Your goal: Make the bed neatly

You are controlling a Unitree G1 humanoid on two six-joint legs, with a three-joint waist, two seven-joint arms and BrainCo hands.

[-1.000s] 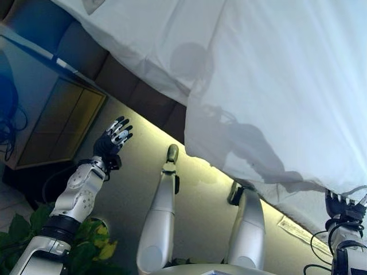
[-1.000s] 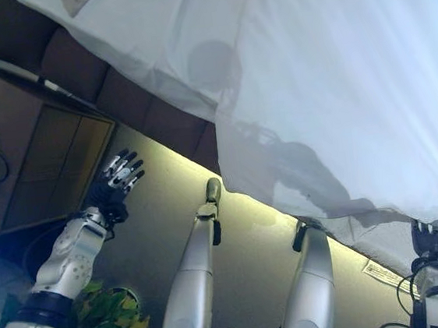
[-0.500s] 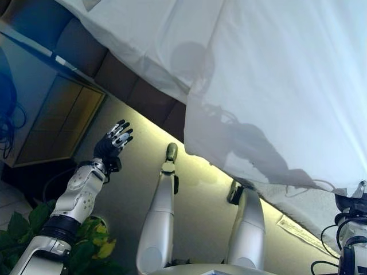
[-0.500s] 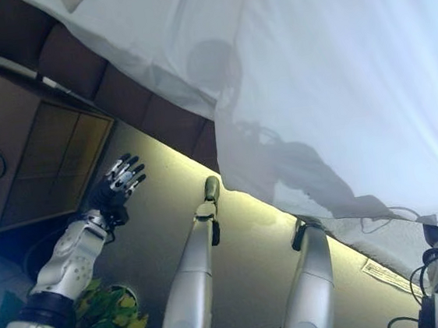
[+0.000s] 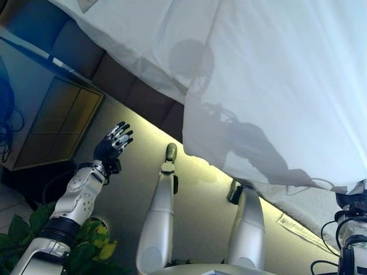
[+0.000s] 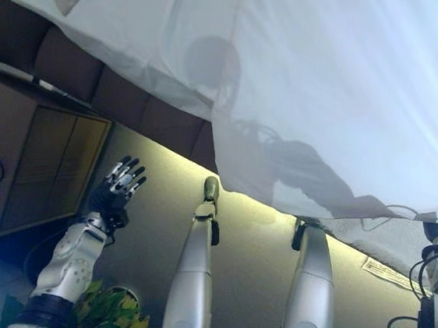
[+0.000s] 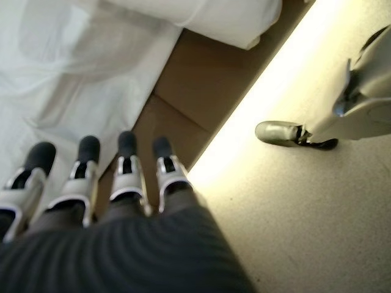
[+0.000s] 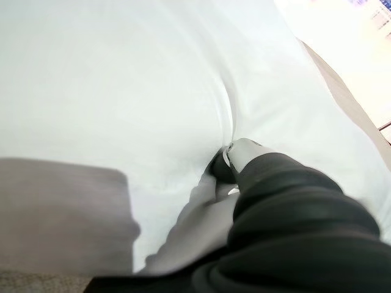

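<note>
While the white sheet (image 5: 275,74) lies spread across the bed, its loose near edge hangs over the brown bed frame (image 5: 123,80) and bunches in folds at the corner nearest the robot. The right hand (image 8: 235,160) is at that hanging edge, to the frame's far right; from its own wrist camera, a dark-tipped finger is curled into a pleat of the cloth, so it appears to be pinching the sheet, probably to tug the edge straight and take out the slack. The fingertips of that hand are buried in fabric, so how firm the hold is cannot be judged. The left hand (image 5: 114,141) is raised in open air just out from the frame's side, fingers straight and spread, holding nothing and touching nothing. It seems parked there, ready to reach the sheet's draped corner (image 7: 244,27) above the frame. Beside the frame stands a wooden cabinet (image 5: 54,123).
</note>
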